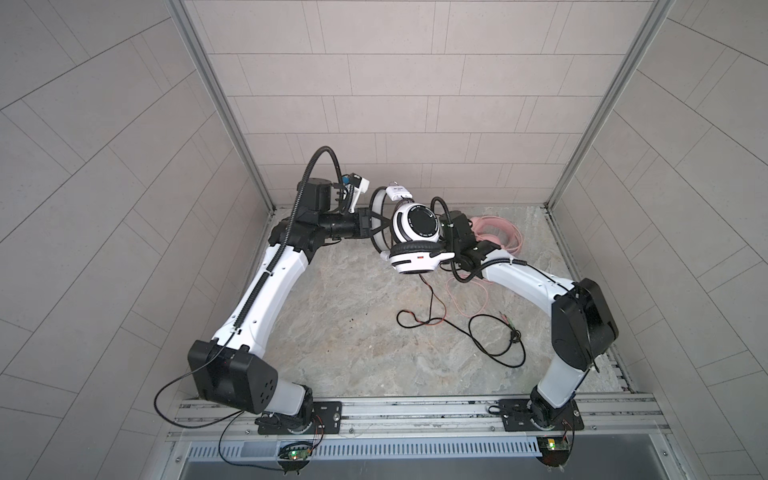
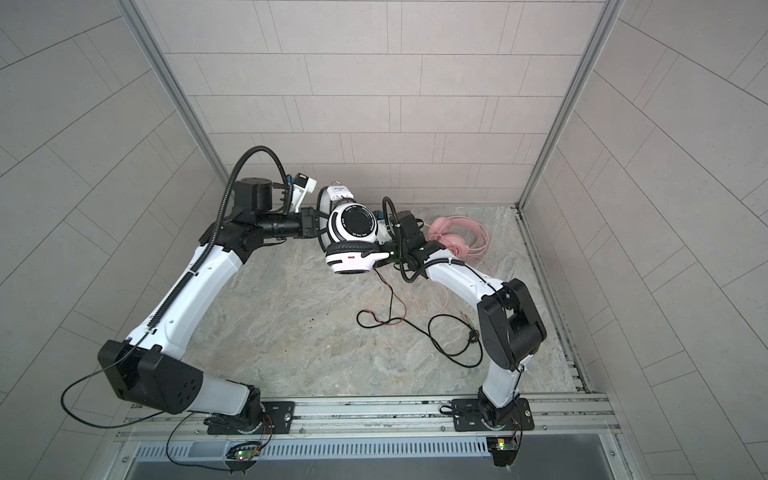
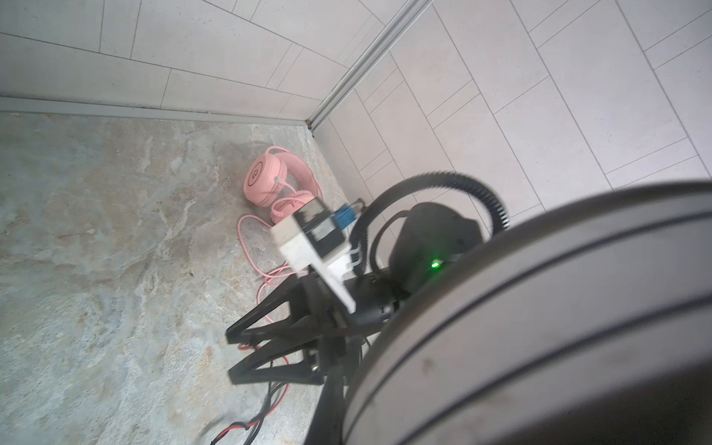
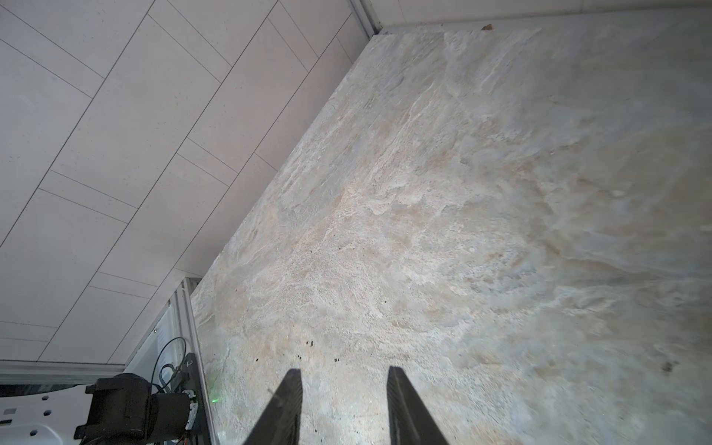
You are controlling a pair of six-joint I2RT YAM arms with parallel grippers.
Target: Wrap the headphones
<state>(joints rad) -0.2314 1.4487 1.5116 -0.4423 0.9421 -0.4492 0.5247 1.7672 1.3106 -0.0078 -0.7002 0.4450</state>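
1. Left hand [image 1: 380, 227]: closed on the headband [image 1: 375, 203] of the white-and-black headset [image 1: 413, 226]. It holds the set in the air above the far middle of the worktop [image 1: 332, 332].
2. Right hand [image 4: 343, 371]: open, with nothing between its fingers. In both top views it sits tucked just beside and under the lower ear cup [image 1: 415, 261].
3. Black-and-red cable [image 1: 432, 301]: hangs from the lower ear cup and lies in loose loops on the worktop, plugs toward the right arm. By the look of it, no turn is wound yet.
4. Pink headset [image 2: 446, 237]: on the worktop in the far right corner. Its pink cable [image 2: 432, 299] trails just beside the black loops.
5. Step in hand, as judged: taking up the cable.
   - Bring your right hand to the hanging run close below the cup, where the strand is single and apart from the pink one.
   - Close lightly, so the cable can slide as you lead it round the headband.
   - Hold the left hand steady; a hard pull could twist the set in its thin grip.
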